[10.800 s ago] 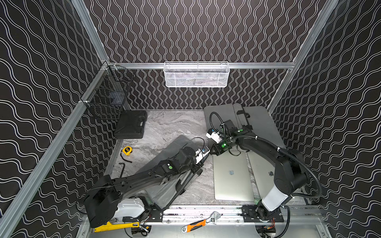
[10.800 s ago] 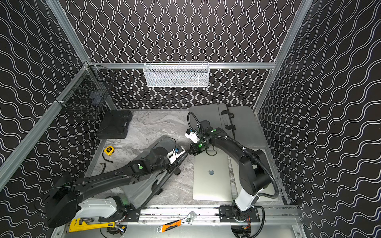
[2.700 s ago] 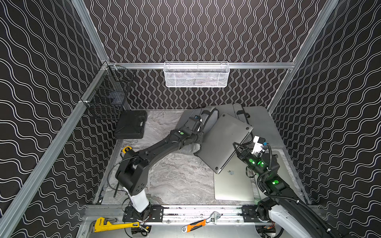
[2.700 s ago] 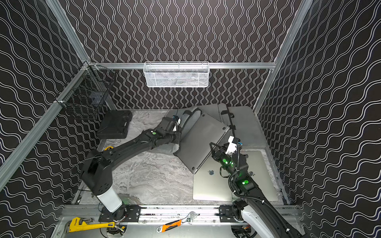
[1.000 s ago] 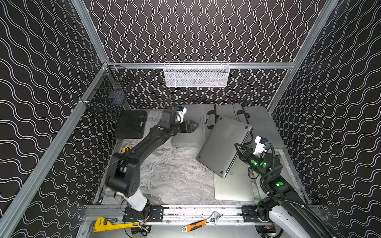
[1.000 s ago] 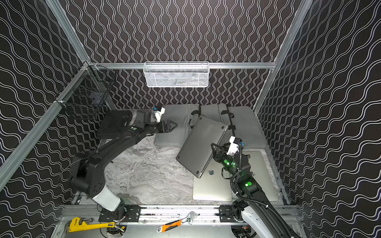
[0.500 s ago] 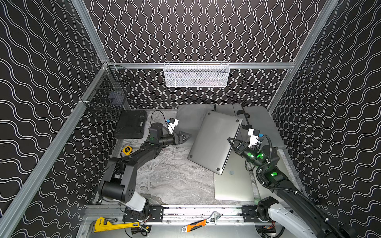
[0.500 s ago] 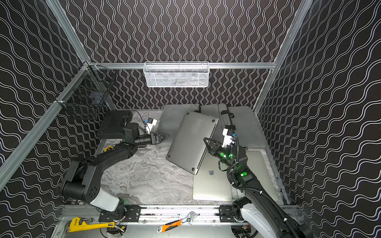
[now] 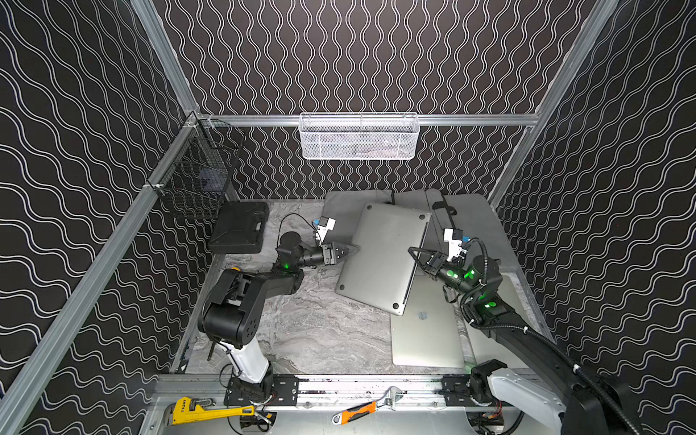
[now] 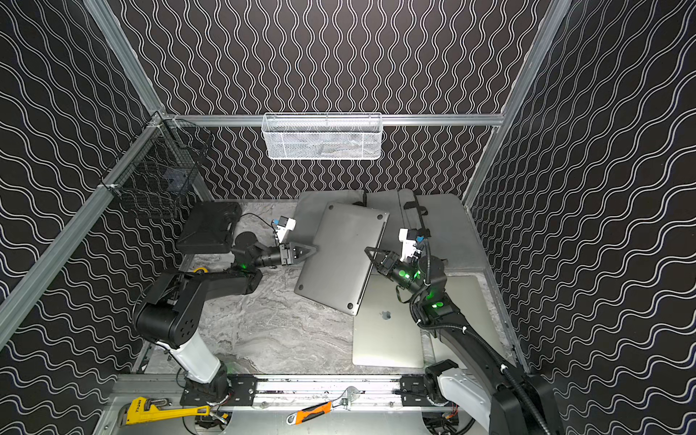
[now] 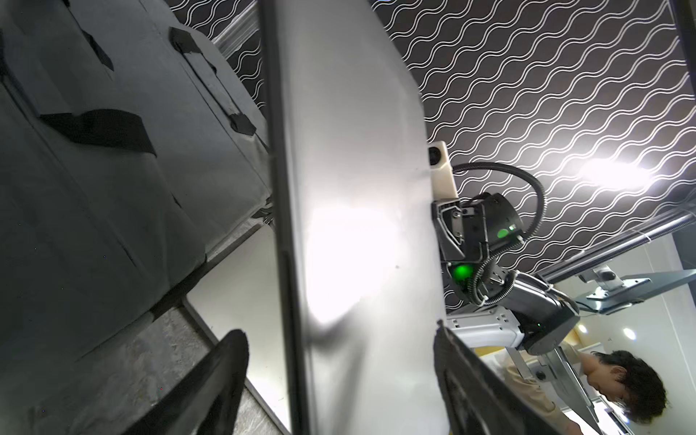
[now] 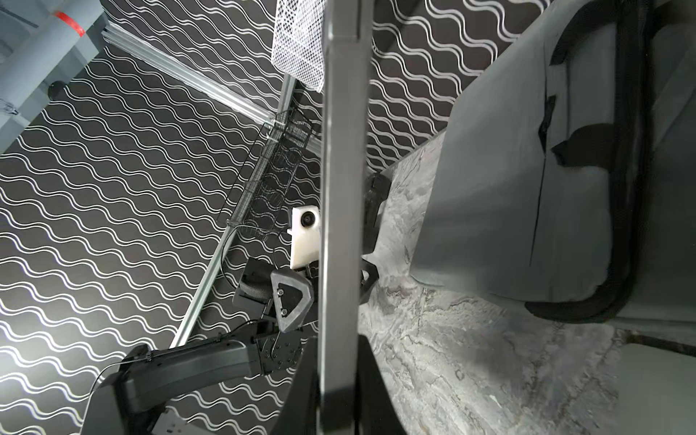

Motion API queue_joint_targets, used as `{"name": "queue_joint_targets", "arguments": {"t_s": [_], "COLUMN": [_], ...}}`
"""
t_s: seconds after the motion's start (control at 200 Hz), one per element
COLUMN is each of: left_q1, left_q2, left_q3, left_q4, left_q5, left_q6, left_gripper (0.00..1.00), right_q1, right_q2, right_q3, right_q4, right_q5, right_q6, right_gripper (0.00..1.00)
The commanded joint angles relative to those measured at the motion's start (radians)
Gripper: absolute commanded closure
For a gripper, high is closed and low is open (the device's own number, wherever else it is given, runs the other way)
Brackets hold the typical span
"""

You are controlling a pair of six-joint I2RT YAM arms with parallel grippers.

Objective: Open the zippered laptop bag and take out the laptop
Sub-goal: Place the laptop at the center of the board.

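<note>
The grey zippered laptop bag (image 9: 467, 218) (image 10: 444, 222) lies opened flat at the back of the table. A grey laptop (image 9: 384, 260) (image 10: 339, 256) is out of it, underside up and tilted, its near corner in the air above a silver laptop. My right gripper (image 9: 414, 256) (image 10: 371, 254) (image 12: 339, 376) is shut on the grey laptop's right edge. My left gripper (image 9: 352, 248) (image 10: 312, 248) (image 11: 339, 361) is open at the opposite edge. Its fingers (image 11: 218, 376) stand on either side of the laptop (image 11: 357, 188) with gaps.
The silver laptop (image 9: 425, 331) with a logo lies flat at the front right. A black case (image 9: 237, 226) sits back left under a black wire basket (image 9: 196, 184). A white mesh basket (image 9: 357, 135) hangs on the back wall. Wrenches (image 9: 203, 408) lie on the front rail.
My left arm has pulled back from the bag and come to the laptop's left edge, its jaws narrowing. The right gripper has carried the laptop leftward and toward the back.
</note>
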Motion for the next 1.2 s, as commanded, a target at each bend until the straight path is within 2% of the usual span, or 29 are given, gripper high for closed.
{"name": "queue_joint_targets", "arguments": {"t_s": [0.0, 0.19, 0.265, 0.475, 0.541, 0.591, 0.671, 0.771, 0.926, 1.016, 1.196], "left_q1": [-0.001, -0.002, -0.002, -0.002, -0.002, -0.001, -0.001, -0.001, 0.0, 0.002, 0.003], "left_q2": [-0.008, 0.015, 0.016, -0.056, -0.09, -0.116, -0.157, -0.194, -0.211, -0.208, -0.198], "left_q3": [-0.002, 0.006, 0.008, 0.004, 0.023, 0.043, 0.081, 0.132, 0.175, 0.149, 0.075], "left_q4": [0.054, 0.214, 0.195, -0.057, -0.232, -0.372, -0.579, -0.81, -0.989, -0.912, -0.661], "left_q5": [0.025, 0.054, 0.054, 0.052, 0.05, 0.043, 0.022, -0.003, -0.04, -0.037, -0.052], "left_q6": [-0.027, -0.17, -0.181, -0.036, 0.053, 0.132, 0.266, 0.401, 0.462, 0.397, 0.195], "left_gripper": [0.23, 0.42, 0.47, 0.78, 0.88, 0.92, 0.98, 1.0, 1.0, 1.0, 1.0], "right_q1": [-0.009, -0.019, -0.023, -0.027, -0.028, -0.03, -0.036, -0.043, -0.046, -0.046, -0.052], "right_q2": [0.028, 0.102, 0.124, 0.195, 0.213, 0.226, 0.243, 0.247, 0.237, 0.24, 0.253], "right_q3": [0.017, 0.014, 0.013, 0.015, 0.017, 0.021, 0.051, 0.076, 0.111, 0.135, 0.116], "right_q4": [0.266, 0.329, 0.332, 0.375, 0.38, 0.365, 0.244, 0.138, 0.01, -0.073, -0.124], "right_q5": [-0.052, -0.082, -0.091, -0.137, -0.145, -0.15, -0.15, -0.151, -0.143, -0.148, -0.155], "right_q6": [0.067, 0.104, 0.107, 0.135, 0.143, 0.143, 0.122, 0.074, 0.002, -0.037, -0.043], "right_gripper": [1.0, 1.0, 1.0, 1.0, 1.0, 1.0, 1.0, 0.82, 0.57, 0.47, 0.4]}}
